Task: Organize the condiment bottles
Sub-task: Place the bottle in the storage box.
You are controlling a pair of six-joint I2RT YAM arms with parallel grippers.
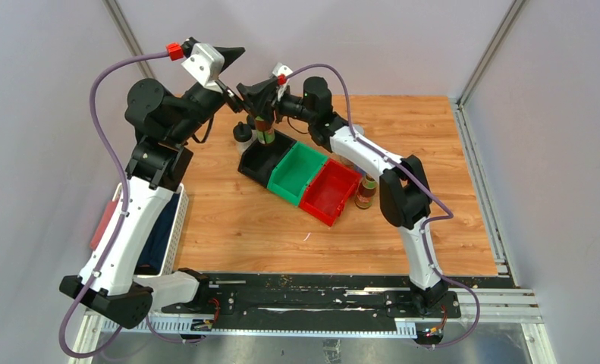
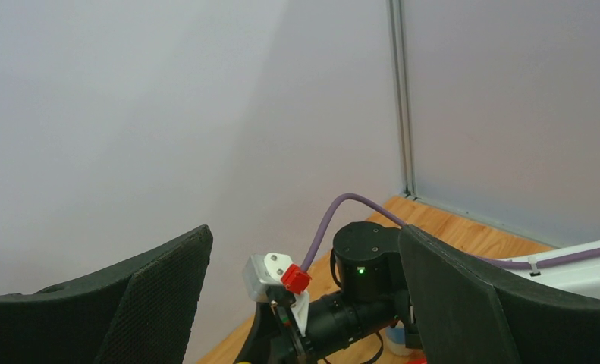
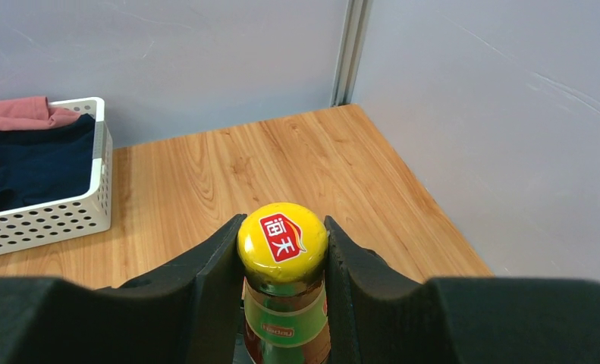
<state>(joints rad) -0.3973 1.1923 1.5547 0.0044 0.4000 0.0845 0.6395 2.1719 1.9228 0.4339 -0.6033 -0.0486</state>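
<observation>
R gripper clamps yellow-cap bottle; red logo prob. "海天".

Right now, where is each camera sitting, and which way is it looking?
Top external: above and behind the arms, looking down at the table; both arms show.
Left wrist: on the raised left pincer, facing the wall; its open fingers show.
Right wrist: on the right pincer, facing the table's corner; fingers clamp the yellow-capped bottle.
Shared: top and right wrist both show that bottle.

Quick tally: brown bottle x2, black-capped bottle x2, bin x3 (black, green, red), white basket x1, left side.
</observation>
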